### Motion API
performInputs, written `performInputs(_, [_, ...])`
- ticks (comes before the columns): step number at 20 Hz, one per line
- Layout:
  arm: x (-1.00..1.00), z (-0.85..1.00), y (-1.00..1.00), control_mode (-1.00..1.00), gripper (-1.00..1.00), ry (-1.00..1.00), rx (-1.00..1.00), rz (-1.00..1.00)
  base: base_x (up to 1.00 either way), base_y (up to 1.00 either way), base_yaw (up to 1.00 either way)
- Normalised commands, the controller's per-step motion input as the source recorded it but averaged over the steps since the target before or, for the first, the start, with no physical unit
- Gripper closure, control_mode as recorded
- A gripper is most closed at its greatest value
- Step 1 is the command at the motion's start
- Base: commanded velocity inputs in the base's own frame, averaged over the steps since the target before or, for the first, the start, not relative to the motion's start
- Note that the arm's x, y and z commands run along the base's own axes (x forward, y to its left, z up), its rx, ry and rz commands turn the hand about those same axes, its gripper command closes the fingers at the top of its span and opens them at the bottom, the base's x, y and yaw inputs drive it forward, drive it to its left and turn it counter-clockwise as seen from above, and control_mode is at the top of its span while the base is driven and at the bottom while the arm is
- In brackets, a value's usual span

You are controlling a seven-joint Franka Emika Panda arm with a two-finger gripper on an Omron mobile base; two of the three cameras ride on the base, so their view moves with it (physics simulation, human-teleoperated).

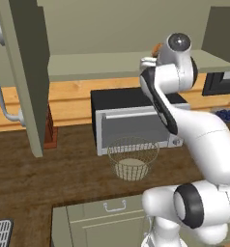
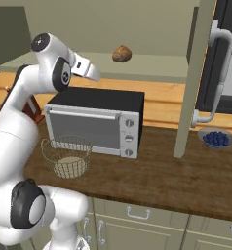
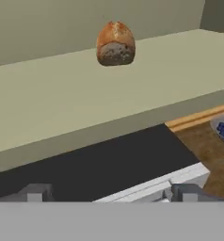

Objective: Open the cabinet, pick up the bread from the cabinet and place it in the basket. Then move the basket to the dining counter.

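Golden bread half behind arm

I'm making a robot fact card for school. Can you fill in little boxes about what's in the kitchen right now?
cabinet doors: open
bread: on the cabinet shelf, not grabbed yet
gripper: raised above the toaster oven, facing the bread, apart from it
basket: on the wooden worktop before the toaster oven, no bread inside
blueberry bowl: on the worktop, right side
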Motion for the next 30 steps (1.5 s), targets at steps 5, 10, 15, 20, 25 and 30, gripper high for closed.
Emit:
performInputs(5, [0.57,0.41,-0.55,-1.00,-1.00,-0.39,-0.25,-0.02,0.00,0.00,0.00])
performInputs(10, [0.18,0.15,-0.04,-1.00,-1.00,0.07,-0.10,-0.04,0.00,0.00,0.00])
performInputs(15, [0.46,0.20,-0.17,-1.00,-1.00,0.22,0.10,0.00,0.00,0.00,0.00])
performInputs(20, [0.46,0.17,-0.27,-1.00,-1.00,0.14,0.20,0.00,0.00,0.00,0.00])
performInputs(25, [0.38,-0.02,-0.11,-1.00,-1.00,-0.02,0.03,0.00,0.00,0.00,0.00])
performInputs(30, [0.53,-0.09,0.00,-1.00,-1.00,-0.04,0.00,0.00,0.00,0.00,0.00])
